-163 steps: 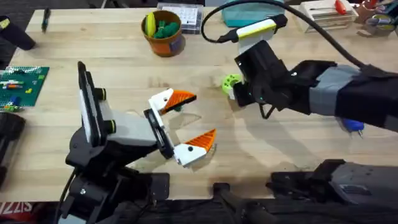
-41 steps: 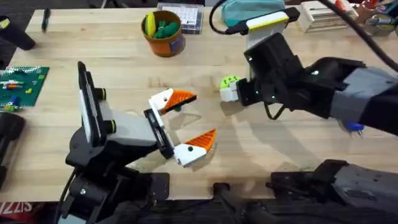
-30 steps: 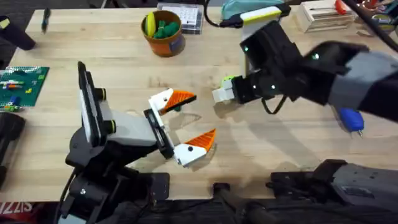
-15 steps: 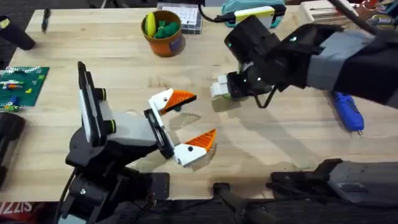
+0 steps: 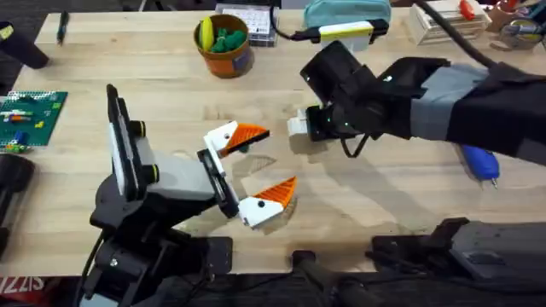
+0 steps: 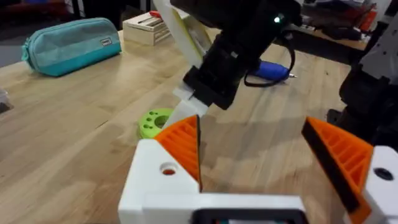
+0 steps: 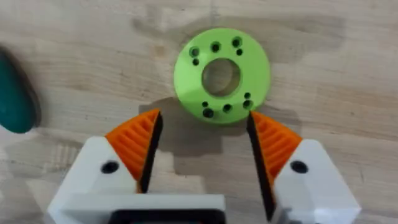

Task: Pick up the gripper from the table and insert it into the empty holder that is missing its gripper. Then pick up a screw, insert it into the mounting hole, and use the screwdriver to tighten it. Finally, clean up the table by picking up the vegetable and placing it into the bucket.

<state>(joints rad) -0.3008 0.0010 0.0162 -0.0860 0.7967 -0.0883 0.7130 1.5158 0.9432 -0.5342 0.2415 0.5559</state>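
I can read no whole text: only red letter fragments on a sign [image 5: 19, 282] at the table's near edge.

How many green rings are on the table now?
1. The flat bright green plastic ring lies on the light wooden table, just ahead of the open right gripper. Others may lie hidden.

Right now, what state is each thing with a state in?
Left claw: open, empty, low over the table.
Right claw: open, empty, just above the green disc.
Green disc: flat on table, ungripped.
Bucket: upright, holding vegetables.
Screwdriver: lying flat.
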